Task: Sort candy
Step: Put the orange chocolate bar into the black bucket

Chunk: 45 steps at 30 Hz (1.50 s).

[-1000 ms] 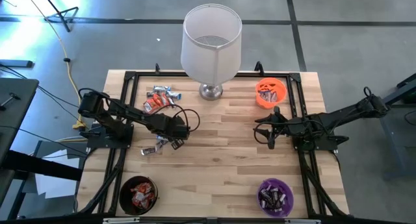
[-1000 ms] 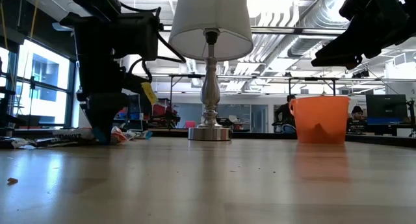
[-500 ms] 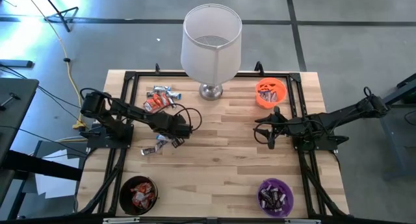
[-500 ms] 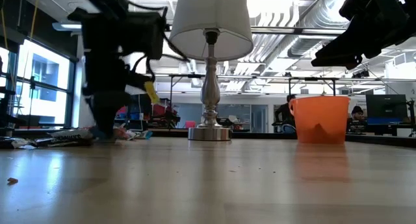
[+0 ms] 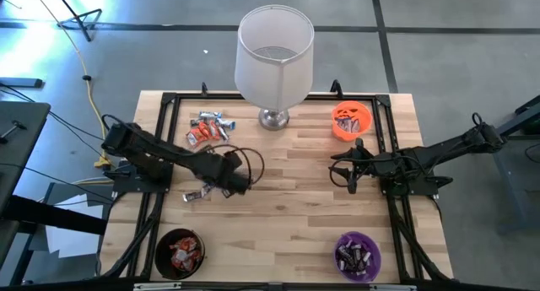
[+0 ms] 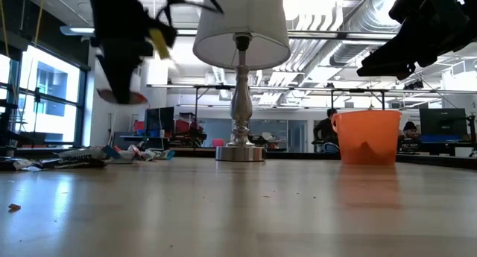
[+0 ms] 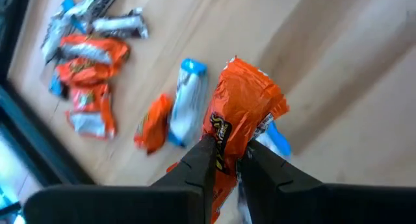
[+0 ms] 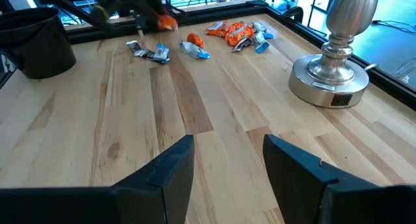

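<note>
While the left gripper (image 7: 224,160) hangs above the wooden table (image 5: 295,207), its two dark fingers are pinched nearly together on one end of an orange crinkled-foil mini candy bar (image 7: 242,117), which is lifted clear of the surface near the table's left-centre. Such a piece is judged very light, soft in its wrapper and slightly slippery, so a hold across a flattened wrapper end or across the short middle suits it best; a hard squeeze would only crush it. Below it lie a blue-white wrapped candy (image 7: 185,100) and a small orange candy (image 7: 153,122) side by side, and farther off a loose heap of orange and silvery candies (image 5: 207,127) near the table's far left.

The right gripper (image 8: 227,160) waits over the right half of the table with its fingers partly open and nothing between them. An orange bowl (image 5: 351,120) stands at the far right, a black bowl (image 5: 179,251) at the near left and a purple bowl (image 5: 358,254) at the near right, each already holding candies. A tall silver-based lamp with a white shade (image 5: 273,57) stands between heap and orange bowl and would obstruct a direct carry there.
</note>
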### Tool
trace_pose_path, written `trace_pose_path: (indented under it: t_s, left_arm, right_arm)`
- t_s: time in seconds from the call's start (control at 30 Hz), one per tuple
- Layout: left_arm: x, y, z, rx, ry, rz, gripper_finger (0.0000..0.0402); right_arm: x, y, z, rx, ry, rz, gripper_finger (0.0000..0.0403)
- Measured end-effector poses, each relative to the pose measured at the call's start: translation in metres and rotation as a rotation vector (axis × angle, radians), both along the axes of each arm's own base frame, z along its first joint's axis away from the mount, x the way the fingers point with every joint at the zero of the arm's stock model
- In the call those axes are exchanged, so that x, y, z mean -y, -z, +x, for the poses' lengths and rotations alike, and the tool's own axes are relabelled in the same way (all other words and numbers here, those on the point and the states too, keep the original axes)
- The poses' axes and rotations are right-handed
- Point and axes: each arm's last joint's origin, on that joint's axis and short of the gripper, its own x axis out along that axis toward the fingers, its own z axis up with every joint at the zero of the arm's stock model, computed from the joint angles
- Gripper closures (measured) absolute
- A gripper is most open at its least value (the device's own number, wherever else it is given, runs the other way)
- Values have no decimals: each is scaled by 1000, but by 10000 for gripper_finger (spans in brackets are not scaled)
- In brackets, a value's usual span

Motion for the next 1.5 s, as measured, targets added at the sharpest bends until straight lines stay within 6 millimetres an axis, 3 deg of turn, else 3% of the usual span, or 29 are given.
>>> trace_pose_path:
  t_s: [0.37,0.6,0.8,1.07,1.27,1.5]
  left_arm:
    - [87,-45,-41,92,-111,7,352]
    - [140,-52,-80,198,-280,-106,350]
    - [170,-59,-109,283,-470,-183,350]
    - [192,-60,-128,334,-637,-295,344]
    - [192,-57,-126,342,-650,-287,290]
    - [181,-57,-123,386,-456,-157,227]
  right_arm:
    - [0,0,0,0,0,0,222]
    - [0,0,0,0,0,0,222]
    - [0,0,0,0,0,0,222]
    - [0,0,0,0,0,0,222]
    - [0,0,0,0,0,0,222]
    - [0,0,0,0,0,0,222]
